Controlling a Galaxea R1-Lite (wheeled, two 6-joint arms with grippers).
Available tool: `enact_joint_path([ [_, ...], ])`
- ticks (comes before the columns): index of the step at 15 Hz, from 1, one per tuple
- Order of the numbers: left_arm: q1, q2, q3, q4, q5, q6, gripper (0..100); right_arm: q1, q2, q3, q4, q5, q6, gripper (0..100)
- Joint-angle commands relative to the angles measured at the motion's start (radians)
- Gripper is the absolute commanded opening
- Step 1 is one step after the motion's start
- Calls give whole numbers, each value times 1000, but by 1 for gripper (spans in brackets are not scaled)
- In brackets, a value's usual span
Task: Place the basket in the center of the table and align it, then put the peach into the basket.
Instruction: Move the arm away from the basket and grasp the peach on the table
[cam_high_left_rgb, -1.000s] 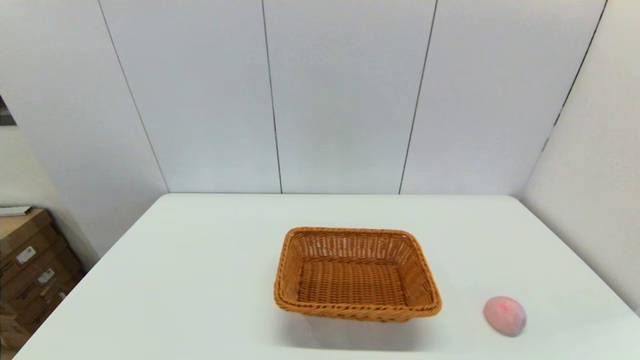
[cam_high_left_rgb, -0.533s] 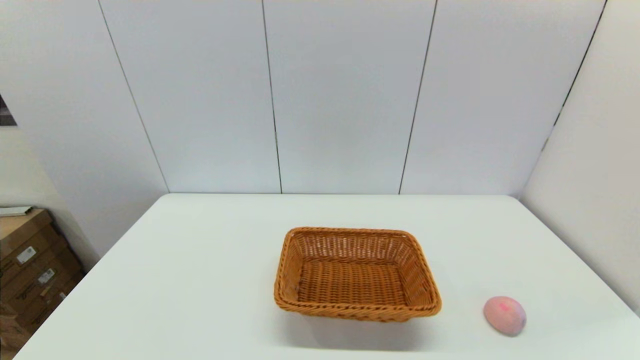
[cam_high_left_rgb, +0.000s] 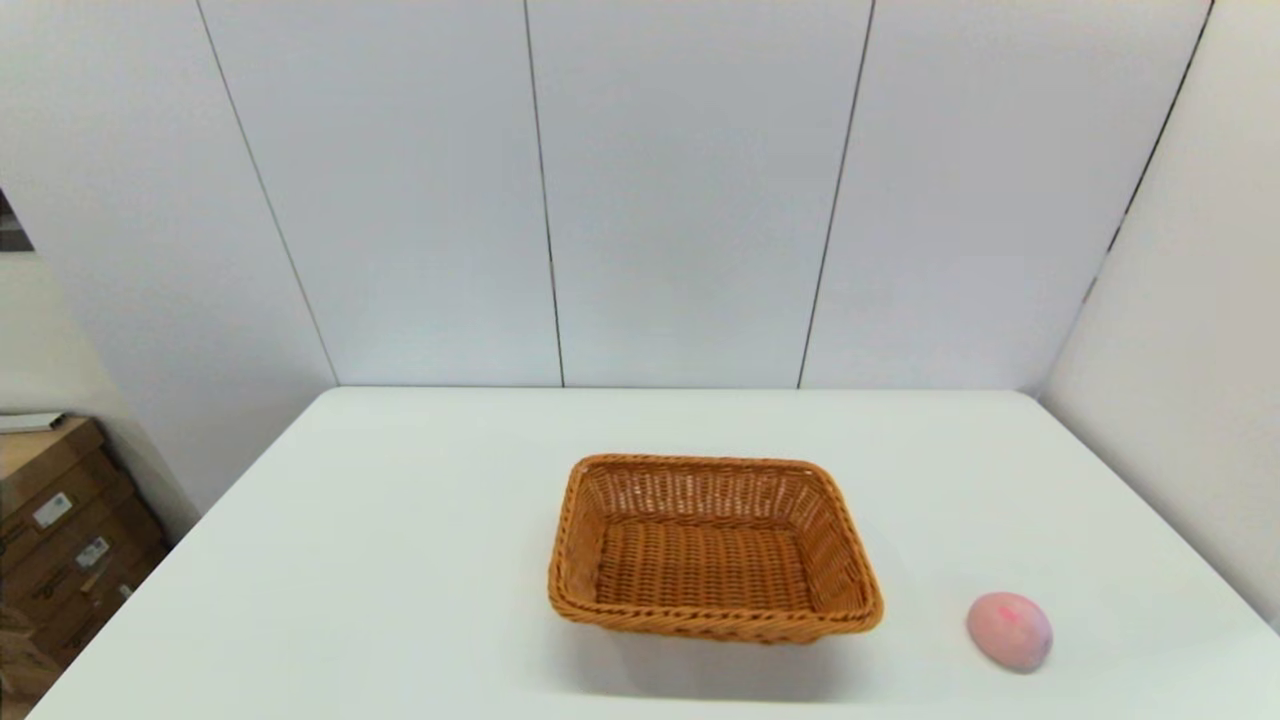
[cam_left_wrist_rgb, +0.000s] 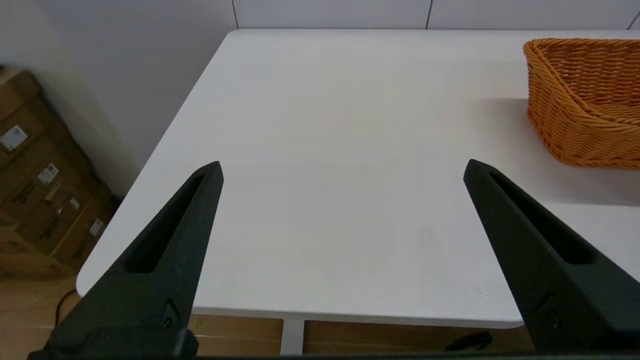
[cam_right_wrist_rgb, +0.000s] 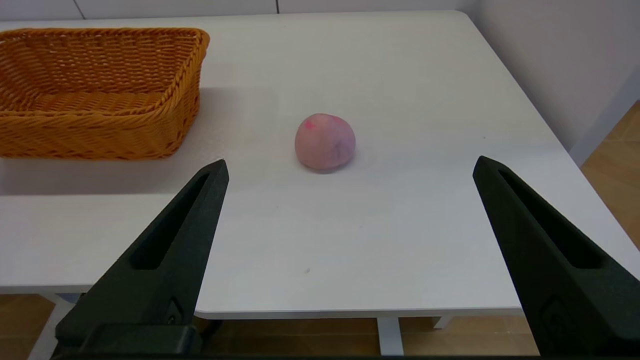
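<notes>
Basket sits about mid-table, slightly on the robot's right half, edges roughly square to the table as far as I can judge. So step one looks done or nearly done. It's empty. Peach is on the bare tabletop, so the pick and drop is all that's left.

Right gripper hangs back past the near table edge, fingers spread wide, nothing between them. Peach lies ahead of it, roughly centered in the gap but well beyond the tips. Basket is ahead and off toward the left-arm side, with open table between it and the peach.

Left gripper is likewise back at the near edge, fingers wide apart, empty. Only bare table ahead of it; basket corner is off toward the right-arm side.

Neither arm shows in the head view, both look parked.

Nothing blocks the path from peach to basket. Cardboard boxes sit on the floor beyond the table's left side, out of the way. Wall panels are behind and to the right.

Main risk, my guess: peach is egg-shaped and could roll if nudged.
</notes>
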Motion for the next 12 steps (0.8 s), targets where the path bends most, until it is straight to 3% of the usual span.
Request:
enact_joint_path([
  [1, -1, -30, 7, 0, 2, -4, 100, -2, 285, -230, 38, 5, 22, 100],
  [4, -1, -30, 7, 0, 2, -8, 100, -8, 715, -468, 61, 1, 31, 100],
  [7, -1, -30, 7, 0, 2, -7, 100, 6, 1052, -624, 190, 6, 31, 100],
  [10, -1, -30, 7, 0, 2, -8, 100, 30, 1353, -646, 122, 0, 40, 100],
  [12, -1, -30, 7, 0, 2, -15, 100, 30, 1483, -644, 81, 0, 80, 100],
])
